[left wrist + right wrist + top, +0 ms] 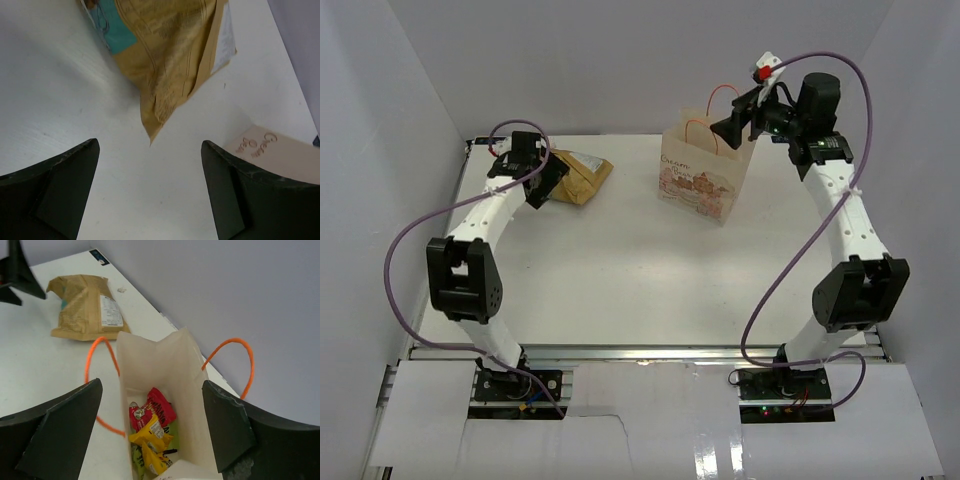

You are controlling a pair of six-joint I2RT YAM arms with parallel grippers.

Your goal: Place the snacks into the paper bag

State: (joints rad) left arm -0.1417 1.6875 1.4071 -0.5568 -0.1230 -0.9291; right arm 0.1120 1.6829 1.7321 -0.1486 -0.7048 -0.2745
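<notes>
The big tan-gold snack bag (577,176) lies flat at the back left of the table; it also shows in the left wrist view (170,55) and the right wrist view (85,307). My left gripper (542,182) is open and empty just in front of it (150,165). The paper bag (705,170) stands upright at the back centre-right. My right gripper (735,128) is open and empty, held above its mouth (150,410). Inside lie a red-pink packet (150,410), yellow bars (150,432) and a green packet (172,429). The purple packet is not seen.
White walls close in the table at the back and both sides. The paper bag's orange loop handles (102,385) hang out to either side of its mouth. A corner of the paper bag (275,152) shows at the right of the left wrist view.
</notes>
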